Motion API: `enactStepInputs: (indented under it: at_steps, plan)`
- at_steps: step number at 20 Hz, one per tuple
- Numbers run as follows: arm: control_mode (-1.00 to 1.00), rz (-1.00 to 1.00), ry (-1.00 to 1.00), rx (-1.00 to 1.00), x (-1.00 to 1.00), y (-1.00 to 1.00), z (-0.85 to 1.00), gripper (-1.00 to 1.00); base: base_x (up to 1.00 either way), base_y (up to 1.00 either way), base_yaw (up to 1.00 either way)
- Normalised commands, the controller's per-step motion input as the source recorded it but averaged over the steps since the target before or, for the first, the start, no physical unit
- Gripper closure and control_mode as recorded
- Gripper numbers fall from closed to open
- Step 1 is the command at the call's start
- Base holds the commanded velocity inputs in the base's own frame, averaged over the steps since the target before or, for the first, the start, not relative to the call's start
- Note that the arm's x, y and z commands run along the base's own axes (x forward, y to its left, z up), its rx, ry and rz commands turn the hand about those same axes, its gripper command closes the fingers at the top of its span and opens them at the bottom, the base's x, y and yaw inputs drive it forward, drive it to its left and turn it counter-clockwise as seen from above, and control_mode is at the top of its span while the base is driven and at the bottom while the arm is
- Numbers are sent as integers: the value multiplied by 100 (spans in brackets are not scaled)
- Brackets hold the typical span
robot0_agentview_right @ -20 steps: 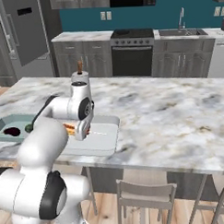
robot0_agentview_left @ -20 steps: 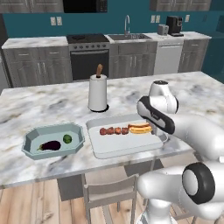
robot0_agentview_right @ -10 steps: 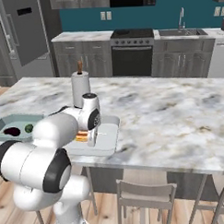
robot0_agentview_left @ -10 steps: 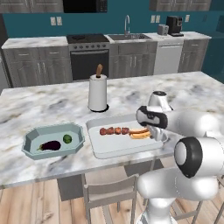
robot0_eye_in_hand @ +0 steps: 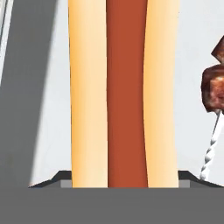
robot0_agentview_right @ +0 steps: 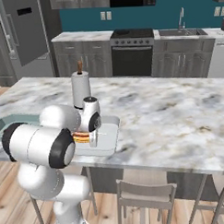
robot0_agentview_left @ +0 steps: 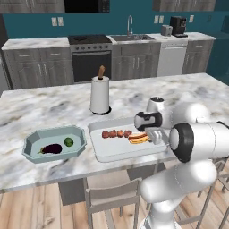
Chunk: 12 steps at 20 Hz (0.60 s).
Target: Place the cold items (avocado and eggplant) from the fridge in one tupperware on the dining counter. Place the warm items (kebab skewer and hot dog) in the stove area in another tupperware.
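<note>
Hot dog point(robot0_eye_in_hand: 126, 92) is held low over the white tupperware point(robot0_agentview_left: 112, 152) on the dining counter point(robot0_agentview_left: 44, 105), just beside the kebab skewer point(robot0_agentview_left: 115, 133), while the avocado point(robot0_agentview_left: 69, 142) and the eggplant point(robot0_agentview_left: 51, 149) sit together in the teal tupperware point(robot0_agentview_left: 31, 143) to the left. By the look of it both pairs are nearly sorted, so the step in hand is most likely moving the held hot dog into place in the white tupperware. The gripper point(robot0_agentview_left: 154, 135) hangs low over the right end of the white container, and the hand view looks straight down the bun with its sausage running up the middle and a chunk of skewer meat at the right edge. Its jaws are gripping the bun. To finish well, the jaws should spread fully before any lift, so the soft bun does not stick and get dragged up. The retreat should go straight up, not sideways, since the skewer sits close and a sideways sweep could knock it or nudge the container toward the counter edge. The paper towel roll point(robot0_agentview_left: 100, 93) stands behind the container, well apart, and poses little risk.
</note>
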Motion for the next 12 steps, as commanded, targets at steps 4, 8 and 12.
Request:
enactStepInputs:
  at_steps: [4, 8, 12]
  plan:
    - [-100, 0, 0, -2, 43, 3, -18, 100, 0, 0, 0]
    - [-100, 0, 0, 0, 31, 0, -21, 100, 0, 0, 0]
    - [-100, 4, 7, 0, 2, 0, -4, -100, 0, 0, 0]
